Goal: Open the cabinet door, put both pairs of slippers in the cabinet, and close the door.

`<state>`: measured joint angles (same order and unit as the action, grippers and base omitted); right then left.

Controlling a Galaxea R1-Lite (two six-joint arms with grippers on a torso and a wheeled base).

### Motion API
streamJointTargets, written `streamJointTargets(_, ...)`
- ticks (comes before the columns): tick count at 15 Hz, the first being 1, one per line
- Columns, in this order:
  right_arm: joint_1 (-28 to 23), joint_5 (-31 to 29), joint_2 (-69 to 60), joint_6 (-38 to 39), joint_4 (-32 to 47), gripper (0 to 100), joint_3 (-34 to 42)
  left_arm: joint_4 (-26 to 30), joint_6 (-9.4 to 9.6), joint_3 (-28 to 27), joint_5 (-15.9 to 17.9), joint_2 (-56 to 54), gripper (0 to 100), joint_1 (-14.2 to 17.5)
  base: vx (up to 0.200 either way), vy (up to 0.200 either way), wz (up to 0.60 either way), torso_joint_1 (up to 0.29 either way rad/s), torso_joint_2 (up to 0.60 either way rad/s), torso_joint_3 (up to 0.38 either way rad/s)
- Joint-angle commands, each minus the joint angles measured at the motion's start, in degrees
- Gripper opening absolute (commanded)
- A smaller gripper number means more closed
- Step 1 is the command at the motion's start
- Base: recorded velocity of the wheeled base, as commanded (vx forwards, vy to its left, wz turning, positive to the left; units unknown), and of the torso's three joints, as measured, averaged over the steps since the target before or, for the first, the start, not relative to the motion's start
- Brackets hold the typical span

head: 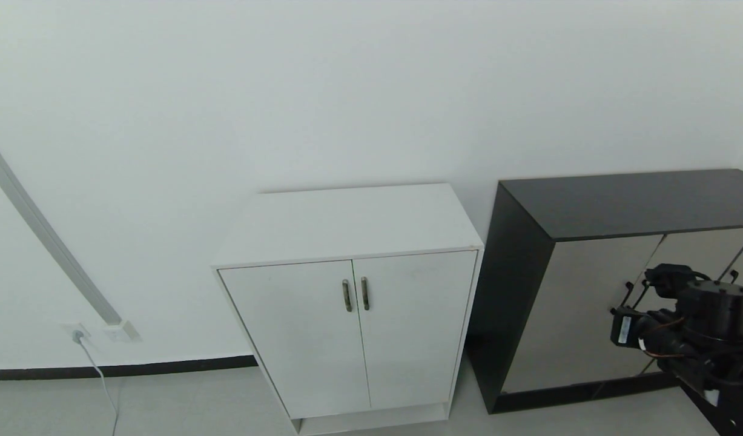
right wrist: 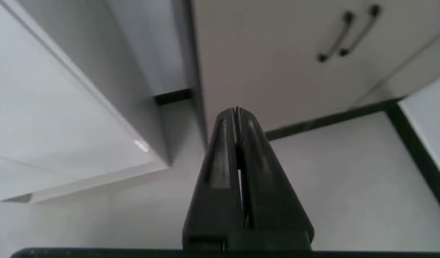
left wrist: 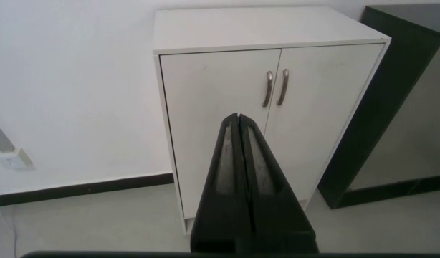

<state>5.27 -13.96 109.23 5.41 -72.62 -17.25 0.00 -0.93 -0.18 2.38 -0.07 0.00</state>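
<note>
Against a white wall (head: 347,91), the white cabinet (head: 347,221) stands on the floor (head: 195,399) with both doors (head: 298,333) shut and their two metal handles (head: 347,295) side by side at the centre seam. The left end effector (left wrist: 238,118) is closed, its fingers pressed flat together, and points at the cabinet's front from well apart, holding nothing. The right end effector (right wrist: 238,111) is also closed and empty, with only a thin slit between its fingers; it hangs over the floor in front of a black cabinet (head: 625,203) just to the right of the white one. The right arm (head: 704,327) sits in front of that black cabinet. A socket (head: 77,333) with a cable is low on the wall to the left.
</note>
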Motion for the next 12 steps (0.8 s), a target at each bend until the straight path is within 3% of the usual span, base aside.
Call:
streamJointTargets(1, -3.8, 0.0, -3.1, -1.5, -3.9, 0, 6.3, 0.0, -0.04, 0.0, 0.0, 0.1, 0, 0.0, 0.000, 0.000, 0.00, 0.000, 0.00, 0.000)
streamJointTargets(4, -7.8, 0.5, -8.1, -4.4, -12.2, 0, 15.7, 0.0, -0.04, 0.0, 0.0, 0.1, 0, 0.0, 0.000, 0.000, 0.00, 0.000, 0.00, 0.000)
streamJointTargets(6, -7.9, 1.0, -13.6, -4.4, -11.5, 0, 17.2, 0.0, -0.04, 0.0, 0.0, 0.1, 0, 0.0, 0.000, 0.000, 0.00, 0.000, 0.00, 0.000)
streamJointTargets(12, -7.8, 3.2, -33.6, -7.4, 5.2, 0, 17.1, 0.0, -0.13, 0.0, 0.0, 0.1, 0, 0.0, 0.000, 0.000, 0.00, 0.000, 0.00, 0.000)
